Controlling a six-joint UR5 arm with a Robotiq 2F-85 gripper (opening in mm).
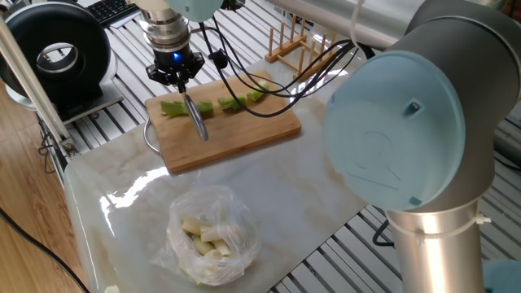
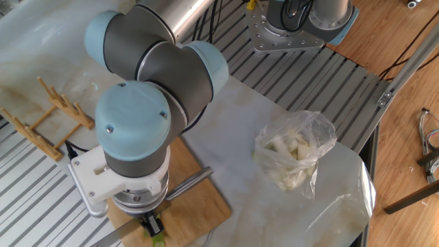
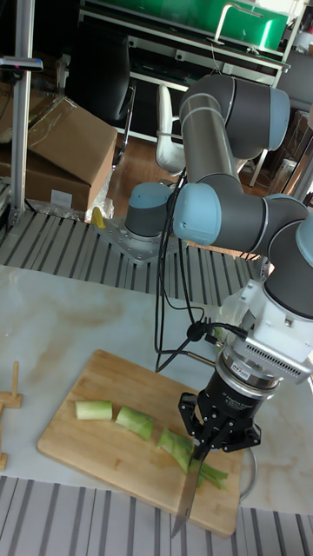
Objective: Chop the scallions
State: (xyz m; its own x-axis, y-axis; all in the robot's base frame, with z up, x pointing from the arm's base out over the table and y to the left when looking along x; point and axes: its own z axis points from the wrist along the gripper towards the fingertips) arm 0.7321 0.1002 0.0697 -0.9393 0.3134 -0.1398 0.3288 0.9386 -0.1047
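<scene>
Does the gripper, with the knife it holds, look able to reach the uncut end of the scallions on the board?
Probably yes. The gripper holds the knife right over the scallions on the cutting board, and nothing stands between blade and stalk.
</scene>
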